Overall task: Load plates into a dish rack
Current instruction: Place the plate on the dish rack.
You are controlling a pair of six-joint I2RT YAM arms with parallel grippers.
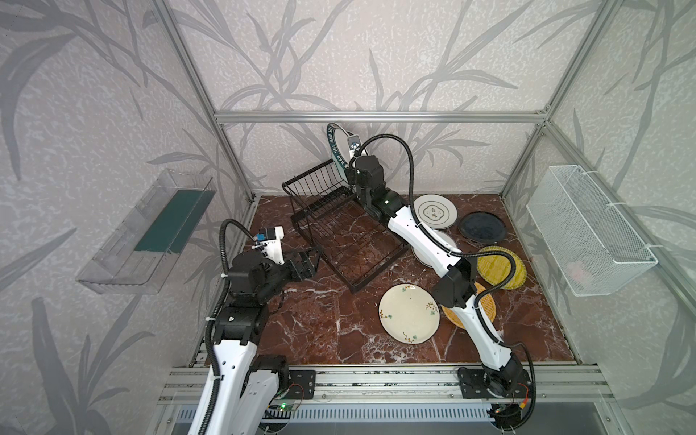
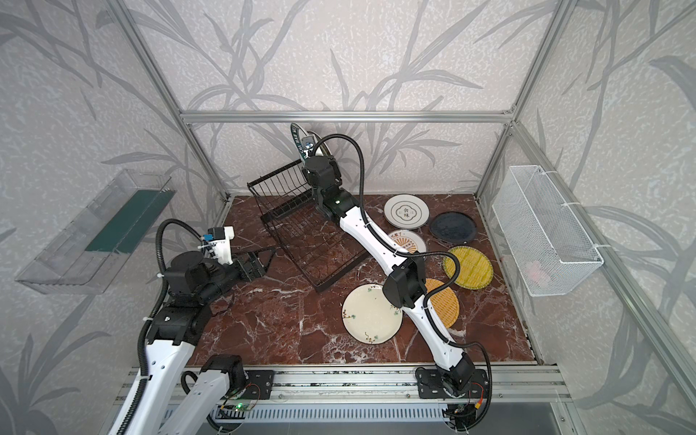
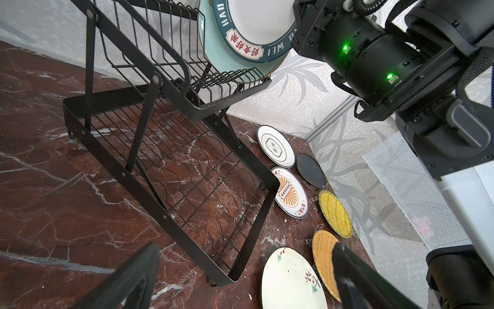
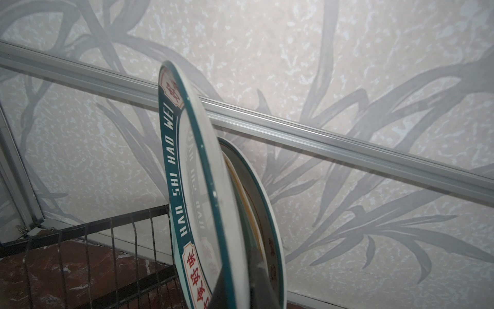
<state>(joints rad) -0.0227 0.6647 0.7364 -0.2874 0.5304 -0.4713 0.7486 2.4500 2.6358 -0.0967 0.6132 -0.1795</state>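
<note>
Plates are partly loaded: in both top views my right gripper (image 1: 351, 165) is pinched tight on the rim of the lettered plate (image 1: 336, 150), held on edge at the far end of the dish rack (image 1: 331, 222), with a second plate (image 2: 319, 150) standing just behind it. Six more lie flat on the table (image 1: 331, 331) beside the rack, the floral plate (image 1: 409, 313) nearest me. My left gripper (image 2: 260, 262) hangs near the rack's side, jaws spread wide and holding nothing. From the left wrist, the lettered plate (image 3: 240, 34) has its lower edge still above the wires of the upper basket (image 3: 211, 107), not yet in a slot. From the right wrist, one dark finger (image 4: 240, 283) lies against the back of that plate, between it and the second plate (image 4: 259, 214). I judge this the seating step; next I would want the plate settled upright in its slot before letting go, then back out without nudging its neighbour
</note>
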